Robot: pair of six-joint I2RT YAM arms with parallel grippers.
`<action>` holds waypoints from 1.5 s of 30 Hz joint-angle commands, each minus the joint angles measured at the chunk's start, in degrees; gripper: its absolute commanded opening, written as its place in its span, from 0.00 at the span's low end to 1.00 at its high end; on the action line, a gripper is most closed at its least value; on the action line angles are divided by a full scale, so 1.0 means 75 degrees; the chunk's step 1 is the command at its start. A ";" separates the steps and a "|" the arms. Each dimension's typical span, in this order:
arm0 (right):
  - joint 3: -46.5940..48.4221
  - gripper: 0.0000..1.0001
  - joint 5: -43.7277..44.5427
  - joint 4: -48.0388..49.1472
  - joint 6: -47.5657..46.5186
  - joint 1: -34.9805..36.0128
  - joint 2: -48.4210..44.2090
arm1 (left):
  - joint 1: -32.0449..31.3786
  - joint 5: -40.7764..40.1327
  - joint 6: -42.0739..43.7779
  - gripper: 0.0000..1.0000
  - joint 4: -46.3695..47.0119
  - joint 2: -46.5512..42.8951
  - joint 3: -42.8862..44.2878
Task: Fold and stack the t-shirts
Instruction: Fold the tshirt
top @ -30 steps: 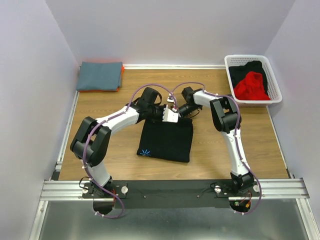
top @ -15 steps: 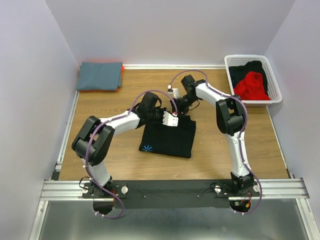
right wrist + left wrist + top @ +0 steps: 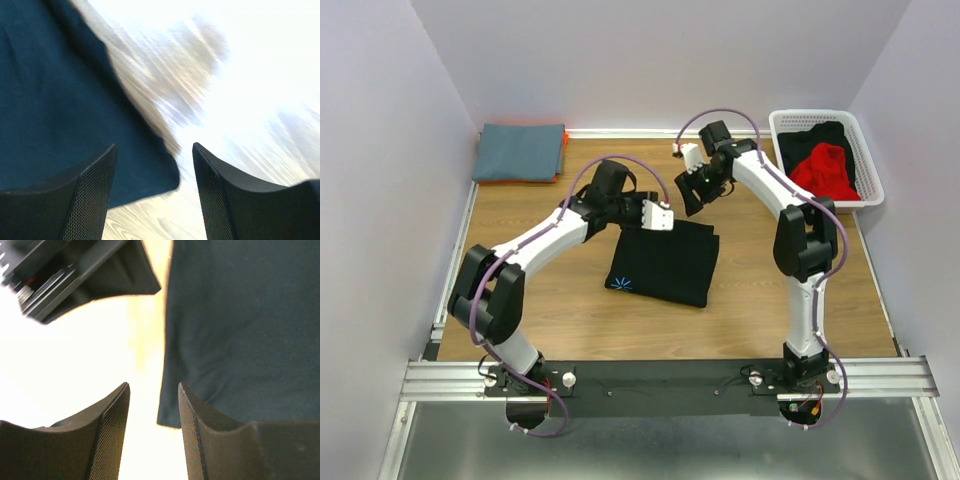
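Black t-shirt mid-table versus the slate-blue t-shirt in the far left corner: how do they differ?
The black t-shirt lies directly on the table; the slate-blue t-shirt rests atop an orange layer. The black t-shirt bears a small pale print at one corner; the slate-blue t-shirt looks plain. Both are folded flat into rough rectangles.

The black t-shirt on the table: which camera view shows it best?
The top external view: the whole folded black t-shirt lies there, with its small blue print. The left wrist view shows only one edge and corner; the right wrist view shows one corner, blurred.
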 commanded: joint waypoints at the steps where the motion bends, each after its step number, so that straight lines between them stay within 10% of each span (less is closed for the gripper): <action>1: 0.0081 0.69 0.0142 0.0015 -0.0062 -0.0375 -0.0508 | 0.0295 0.0715 -0.0949 0.54 -0.0731 -0.0363 0.0265; 10: -0.0786 0.66 -0.1393 -0.0525 -0.0202 -0.1196 -0.0579 | 0.1338 0.2332 -0.2180 0.56 -0.2957 0.1300 0.1509; 26: -0.0412 0.63 -0.2108 -0.0794 -0.0472 -0.1478 0.0382 | 0.0718 0.3491 -0.6327 0.45 -0.0884 0.1197 -0.1093; 45: 0.0116 0.50 -0.3035 -0.0958 -0.0460 -0.1478 0.0780 | 0.1256 0.3423 -0.7607 0.50 0.0358 0.0785 -0.1129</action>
